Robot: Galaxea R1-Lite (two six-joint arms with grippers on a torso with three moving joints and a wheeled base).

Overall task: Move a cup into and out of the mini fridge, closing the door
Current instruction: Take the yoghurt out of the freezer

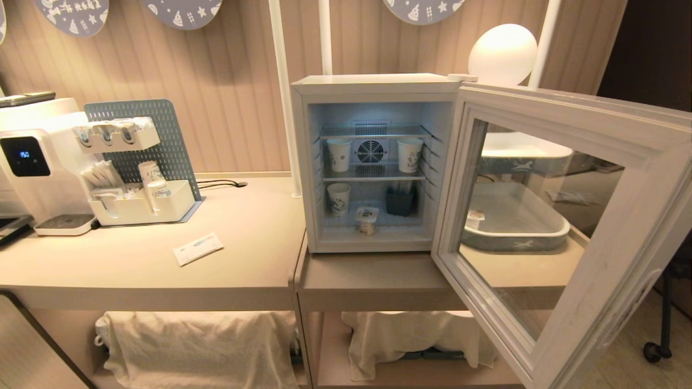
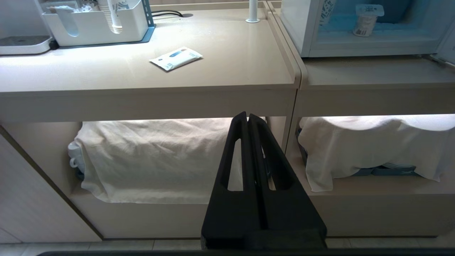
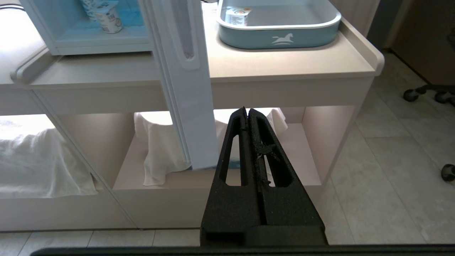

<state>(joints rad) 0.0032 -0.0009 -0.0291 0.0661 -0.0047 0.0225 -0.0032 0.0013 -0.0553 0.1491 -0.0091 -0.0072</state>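
The mini fridge [image 1: 373, 84] stands on the counter with its door [image 1: 621, 243] swung wide open to the right. On the fridge floor near the front sits the cup [image 1: 367, 220], small and white with a foil lid, also seen in the left wrist view [image 2: 368, 19] and the right wrist view [image 3: 110, 19]. Neither arm shows in the head view. My left gripper [image 2: 247, 115] hangs shut and empty below counter height, in front of the lower shelf. My right gripper [image 3: 247, 110] is likewise shut and empty, low beside the door's outer edge [image 3: 188, 89].
Taller paper cups [image 1: 339, 154] and a dark holder [image 1: 400, 201] stand on the fridge shelves. A blue-grey tray [image 3: 277, 35] behind the door holds a similar small cup [image 3: 238, 16]. A water dispenser [image 1: 32, 162], an organiser [image 1: 140, 205] and a packet [image 1: 198, 248] lie left. Cloths [image 1: 200, 346] cover the lower shelves.
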